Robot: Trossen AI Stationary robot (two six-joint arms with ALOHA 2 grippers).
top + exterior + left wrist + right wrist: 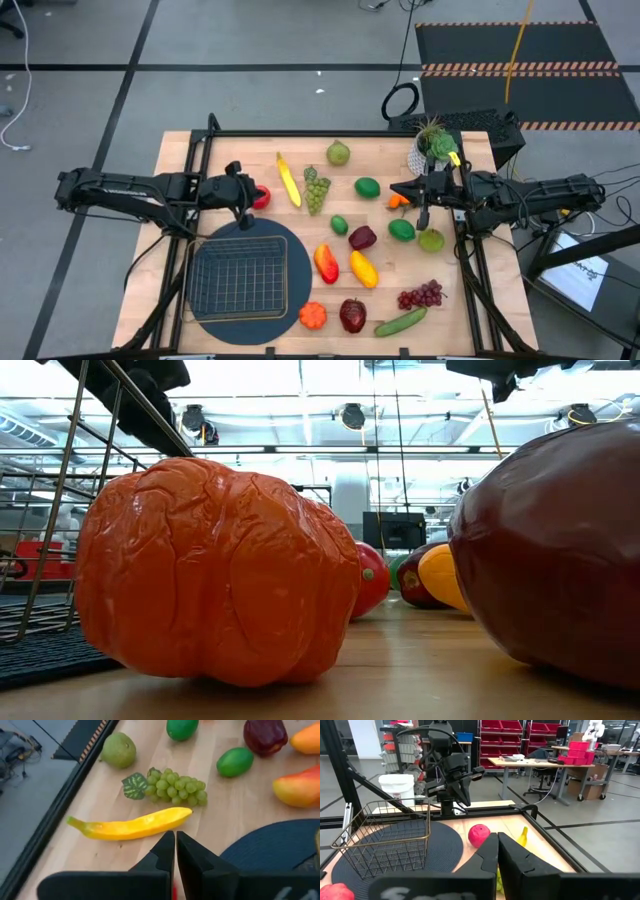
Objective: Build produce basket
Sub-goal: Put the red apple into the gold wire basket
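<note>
Beside the basket (238, 278), which looks empty on its round mat (290, 318), the left pincer (243, 199) hangs with fingers together near a red apple (261, 196). The right pincer (424, 196) is also closed. Produce is scattered on the counter (180, 160); a closed descent could knock the apple away.

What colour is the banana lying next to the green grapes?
Yellow. The banana shows best in the left wrist view, beside the grapes.

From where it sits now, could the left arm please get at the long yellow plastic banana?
Probably yes. The left gripper, fingers shut, hangs beside the long yellow plastic banana, and a red apple shows between them; it would need to open first.
</note>
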